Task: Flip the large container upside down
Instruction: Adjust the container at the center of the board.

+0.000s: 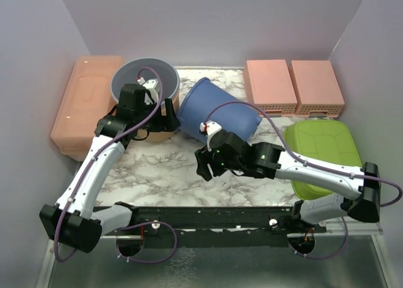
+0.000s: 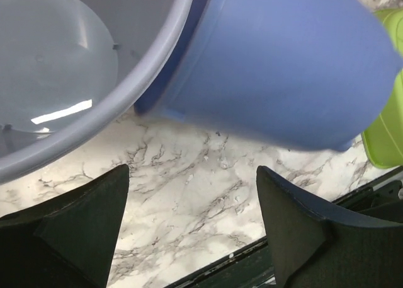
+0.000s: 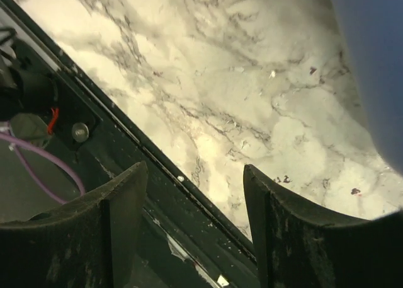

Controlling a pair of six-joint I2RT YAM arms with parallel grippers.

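The large blue container (image 1: 217,115) lies tilted on its side at the middle back of the marble table, its rim end against a grey bowl (image 1: 145,80). In the left wrist view the blue container (image 2: 283,67) fills the upper right beside the grey bowl (image 2: 69,67). My left gripper (image 1: 162,115) is open and empty (image 2: 192,225), between the bowl and the container, well above the table. My right gripper (image 1: 203,163) is open and empty (image 3: 195,218), in front of the container near the table's front edge. The container's side (image 3: 371,67) shows at the right wrist view's right edge.
A pink bin (image 1: 85,102) stands at the left. Two pink boxes (image 1: 271,86) (image 1: 317,86) stand at the back right. A green lidded box (image 1: 321,152) sits at the right, under the right arm, and shows in the left wrist view (image 2: 387,130). A brown object (image 1: 157,135) sits under the left wrist.
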